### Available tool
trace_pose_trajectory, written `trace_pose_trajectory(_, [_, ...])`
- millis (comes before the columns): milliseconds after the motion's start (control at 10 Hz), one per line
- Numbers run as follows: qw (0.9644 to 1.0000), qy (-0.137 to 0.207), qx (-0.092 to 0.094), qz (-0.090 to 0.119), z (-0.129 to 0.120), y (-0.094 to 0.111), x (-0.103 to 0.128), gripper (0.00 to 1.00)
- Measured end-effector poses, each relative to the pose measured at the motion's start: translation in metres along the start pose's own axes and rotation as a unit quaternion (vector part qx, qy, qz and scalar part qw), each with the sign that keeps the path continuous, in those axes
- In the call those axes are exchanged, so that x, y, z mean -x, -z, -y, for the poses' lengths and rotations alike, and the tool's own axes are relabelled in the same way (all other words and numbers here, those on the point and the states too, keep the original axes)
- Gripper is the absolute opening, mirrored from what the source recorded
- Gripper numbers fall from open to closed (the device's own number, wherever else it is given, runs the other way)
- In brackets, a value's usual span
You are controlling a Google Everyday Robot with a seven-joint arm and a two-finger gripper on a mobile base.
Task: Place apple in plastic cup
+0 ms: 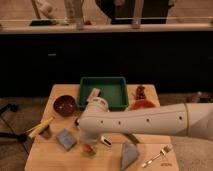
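Note:
The white arm reaches in from the right across the wooden table. Its gripper hangs at the arm's left end, pointing down at the table's front. Right under it sits a small orange-red apple. A light-green patch touching the apple's lower side looks like the plastic cup. The arm's end hides most of both. I cannot tell whether the apple is inside the cup or held above it.
A green tray with a white object stands at the back. A dark red bowl is at the left and an orange bowl at the right. Blue-grey sponges, a fork and yellow sticks lie around.

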Motion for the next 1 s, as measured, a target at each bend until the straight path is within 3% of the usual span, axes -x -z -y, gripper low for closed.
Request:
trace_pose_trajectory(300, [1.0, 0.0, 0.0, 0.0, 0.0, 0.0, 0.0, 0.52])
trace_pose_trajectory(600, [1.0, 0.0, 0.0, 0.0, -0.0001, 0.0, -0.0001, 0.78])
trace_pose_trajectory(1000, [1.0, 0.0, 0.0, 0.001, -0.0002, -0.0006, 0.0002, 0.8])
